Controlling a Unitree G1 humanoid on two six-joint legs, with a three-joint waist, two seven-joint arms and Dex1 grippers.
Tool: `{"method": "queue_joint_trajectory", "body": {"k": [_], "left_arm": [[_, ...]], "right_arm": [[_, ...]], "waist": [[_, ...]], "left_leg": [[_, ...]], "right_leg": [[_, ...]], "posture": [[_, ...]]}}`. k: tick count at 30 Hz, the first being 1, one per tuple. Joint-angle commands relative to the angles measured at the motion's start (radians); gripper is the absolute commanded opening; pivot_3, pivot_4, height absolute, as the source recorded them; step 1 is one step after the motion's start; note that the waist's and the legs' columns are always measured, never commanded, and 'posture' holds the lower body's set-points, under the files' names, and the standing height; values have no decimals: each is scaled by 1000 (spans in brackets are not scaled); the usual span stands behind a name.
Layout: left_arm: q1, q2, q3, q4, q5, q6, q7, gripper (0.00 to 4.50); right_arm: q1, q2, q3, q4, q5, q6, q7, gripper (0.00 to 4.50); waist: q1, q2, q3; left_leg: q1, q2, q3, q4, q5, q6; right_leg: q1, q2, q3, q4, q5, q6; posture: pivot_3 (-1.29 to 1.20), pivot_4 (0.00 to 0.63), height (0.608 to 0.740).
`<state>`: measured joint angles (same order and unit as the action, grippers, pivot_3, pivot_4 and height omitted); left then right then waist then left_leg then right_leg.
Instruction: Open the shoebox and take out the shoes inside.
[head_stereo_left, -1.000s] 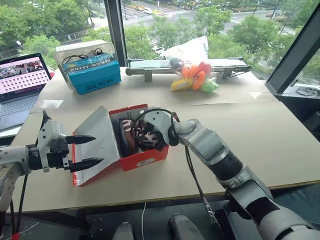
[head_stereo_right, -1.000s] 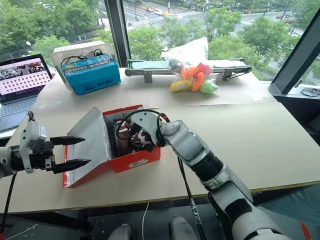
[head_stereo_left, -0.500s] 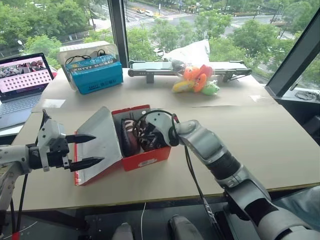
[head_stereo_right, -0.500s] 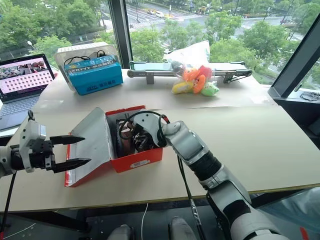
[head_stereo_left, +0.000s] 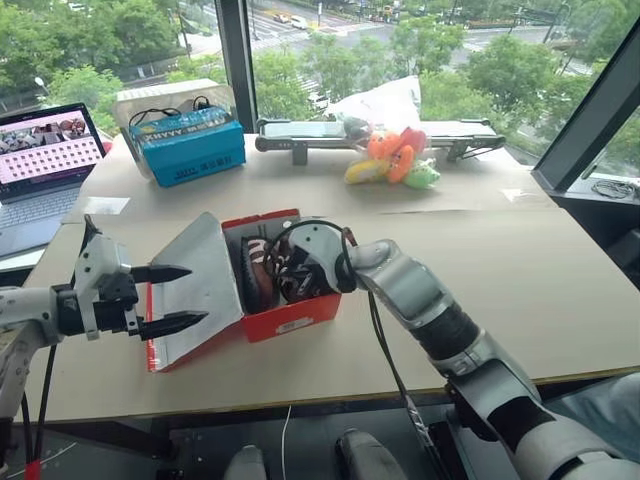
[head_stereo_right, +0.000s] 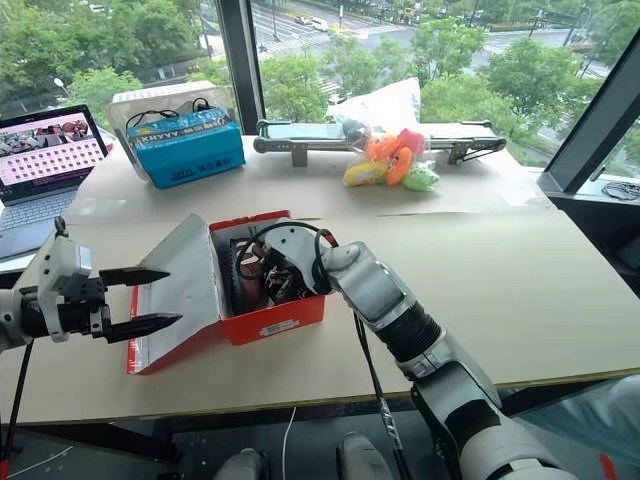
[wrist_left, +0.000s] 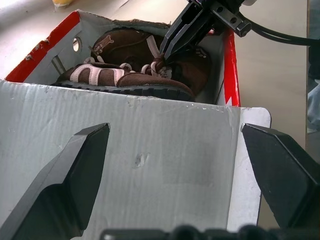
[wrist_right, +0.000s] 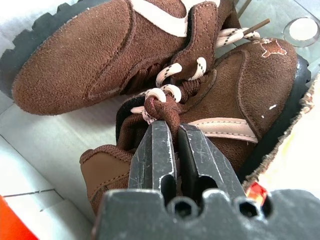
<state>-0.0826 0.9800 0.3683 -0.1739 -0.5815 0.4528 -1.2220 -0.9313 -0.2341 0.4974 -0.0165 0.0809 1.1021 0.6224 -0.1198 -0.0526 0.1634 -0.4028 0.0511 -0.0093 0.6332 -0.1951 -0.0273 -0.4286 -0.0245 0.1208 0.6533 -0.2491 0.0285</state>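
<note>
Right gripper (wrist_right: 167, 131) is clamped on 1 shoe's (wrist_right: 210, 100) tongue and laces inside the shoebox (head_stereo_left: 290, 315); so thin a pinch risks slipping when lifted.

The shoebox (head_stereo_left: 290, 300) sat near the table's (head_stereo_left: 560, 280) front edge, left of centre, lid laid open leftward, the shoes (wrist_left: 145, 65) inside it.

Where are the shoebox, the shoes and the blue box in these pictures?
shoebox (head_stereo_left: 293, 321): left eye view, red front wall.
shoes (wrist_right: 90, 55): right wrist view, brown suede toe of one shoe.
blue box (head_stereo_left: 193, 156): left eye view, blue side with white lettering.
</note>
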Motion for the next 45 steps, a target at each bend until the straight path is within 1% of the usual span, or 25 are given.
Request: {"method": "queue_joint_trajectory", "body": {"k": [1,2,4,6,8,12,24,28,31,33,37,40,45], "left_arm": [[-26,1,-2,6,3,-30,-3,4500],[-29,1,-5,8,4,-31,-5,4500],[-37,0,-13,15,8,-34,-7,4500],[-43,0,-18,20,12,-39,-10,4500],[-48,1,-22,24,11,-41,-10,4500],[-52,6,-30,33,14,-51,-13,4500],[-68,6,-39,49,27,-58,-23,4500],[-77,7,-43,55,28,-57,-26,4500],[-80,9,-46,58,34,-60,-28,4500],[-83,10,-47,61,33,-60,-29,4500],[-86,12,-48,64,33,-59,-30,4500],[-85,12,-48,64,34,-59,-30,4500],[-83,14,-45,64,33,-58,-31,4500]], "right_arm": [[-47,-30,-27,-98,30,82,25,28],[-61,-41,-36,-125,37,99,30,28],[-82,-57,-53,-162,50,126,31,28],[-89,-69,-60,-180,55,140,27,28],[-94,-77,-66,-194,64,152,20,28],[-116,-76,-126,-243,98,208,9,28],[-155,-20,-295,-280,218,313,-26,28],[-122,-18,-304,-256,230,303,-51,28],[-69,2,-323,-233,248,291,-61,28],[-29,0,-314,-212,245,271,-68,28],[41,62,-395,-140,279,259,-87,28],[51,85,-431,-110,289,250,-101,28],[9,121,-497,-104,326,263,-119,28]], "waist": [[2,0,0],[2,0,1],[5,2,3],[9,2,3],[10,2,3],[13,2,4],[21,2,5],[21,2,5],[22,2,5],[21,2,5],[18,2,5],[17,2,5],[17,2,5]], "left_leg": [[-3,0,0,0,0,0],[-7,0,0,0,0,0],[-14,0,0,0,0,0],[-21,0,0,0,0,0],[-29,0,0,-1,0,0],[-33,-1,0,-2,0,0],[-32,-1,0,4,1,0],[-32,-1,0,4,1,0],[-32,-1,0,5,1,0],[-32,-1,0,5,1,0],[-32,-1,0,6,1,0],[-28,-1,0,6,1,0],[-28,0,0,6,3,0]], "right_leg": [[-3,0,0,0,2,3],[-7,0,0,0,4,6],[-13,0,0,1,4,7],[-21,0,0,3,7,1],[-30,0,0,4,8,0],[-32,-1,-1,2,8,0],[-31,0,-2,6,9,1],[-30,0,-2,7,9,1],[-30,0,-2,8,9,1],[-30,0,-2,8,9,1],[-30,0,-2,10,9,1],[-28,1,-1,11,9,0],[-28,2,-1,11,10,1]], "posture": [[0,150,740],[0,150,740],[0,150,740],[0,150,740],[0,150,740],[0,150,740],[0,150,740],[0,150,740],[0,150,740],[0,150,740],[0,150,740],[0,150,740],[0,150,740]]}}
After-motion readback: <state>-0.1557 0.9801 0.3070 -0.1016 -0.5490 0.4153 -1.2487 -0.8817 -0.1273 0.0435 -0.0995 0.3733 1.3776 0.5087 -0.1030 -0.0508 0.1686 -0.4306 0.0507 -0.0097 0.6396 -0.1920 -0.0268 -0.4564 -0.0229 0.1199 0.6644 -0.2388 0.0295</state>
